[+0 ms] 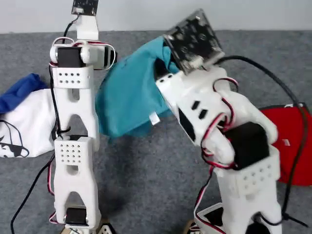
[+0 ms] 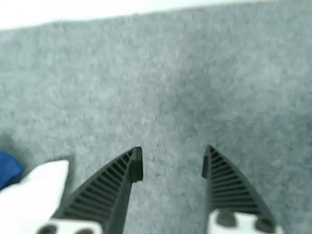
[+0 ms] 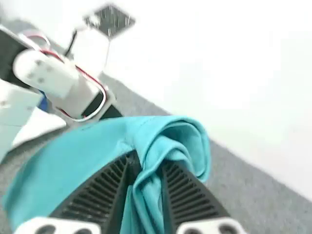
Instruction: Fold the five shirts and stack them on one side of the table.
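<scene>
A teal shirt [image 1: 127, 92] hangs lifted in the middle of the grey table, bunched at its top. My right gripper [image 3: 148, 170] is shut on a fold of the teal shirt [image 3: 165, 141] and holds it off the surface. My left gripper [image 2: 171, 163] is open over bare grey table near the far edge, with nothing between its fingers. A white shirt [image 1: 27, 126] with a black print lies at the left, a blue shirt [image 1: 19, 90] behind it. A red shirt [image 1: 287, 141] lies at the right, partly behind the right arm.
The left arm [image 1: 75, 122] stands upright just left of the hanging teal shirt. The right arm [image 1: 229, 141] takes up the right middle of the high view. Cables trail near the front edge. A corner of white cloth [image 2: 29, 195] and a bit of blue [image 2: 7, 170] show beside the left gripper.
</scene>
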Tool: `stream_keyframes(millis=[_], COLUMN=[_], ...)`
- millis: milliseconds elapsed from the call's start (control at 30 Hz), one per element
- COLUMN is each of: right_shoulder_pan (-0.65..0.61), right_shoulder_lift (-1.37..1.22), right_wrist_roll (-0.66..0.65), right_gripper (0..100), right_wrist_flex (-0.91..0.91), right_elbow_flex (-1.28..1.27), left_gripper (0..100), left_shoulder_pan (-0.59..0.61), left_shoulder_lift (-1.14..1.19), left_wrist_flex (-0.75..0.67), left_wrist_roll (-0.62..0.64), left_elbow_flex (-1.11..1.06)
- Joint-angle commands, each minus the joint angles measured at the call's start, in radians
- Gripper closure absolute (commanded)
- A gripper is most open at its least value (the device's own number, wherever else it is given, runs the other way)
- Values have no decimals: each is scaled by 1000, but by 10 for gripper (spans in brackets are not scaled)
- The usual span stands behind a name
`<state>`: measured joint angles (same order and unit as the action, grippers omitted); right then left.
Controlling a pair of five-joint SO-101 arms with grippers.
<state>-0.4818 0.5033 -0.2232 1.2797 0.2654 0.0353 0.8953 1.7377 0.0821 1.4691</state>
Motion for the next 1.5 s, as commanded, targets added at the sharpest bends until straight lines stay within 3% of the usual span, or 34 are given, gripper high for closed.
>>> stream_keyframes(millis=[0,133,267,567,733,1100,1467], right_shoulder_pan=[-2,-2,48,380,522,723,763], right_shoulder_lift=[5,-16,-19,-25,-24,-13,-5], right_wrist_roll=[29,118,118,120,121,123,117], right_gripper=[989,989,989,963,805,807,808], right_wrist_flex=[73,41,-147,-685,-690,-498,-360], right_elbow_flex=[-43,-316,-615,-1020,-1063,-951,-937], left_gripper=[813,812,812,810,793,747,750], left_shoulder_pan=[5,3,5,-71,-222,-546,-563], left_shoulder_lift=[-66,-66,-66,-66,-66,-117,-112], left_wrist_flex=[18,18,18,20,20,18,14], left_wrist_roll=[-5,-5,-5,-5,-6,-72,-118], left_elbow_flex=[-45,-97,-108,-134,-338,-473,-608])
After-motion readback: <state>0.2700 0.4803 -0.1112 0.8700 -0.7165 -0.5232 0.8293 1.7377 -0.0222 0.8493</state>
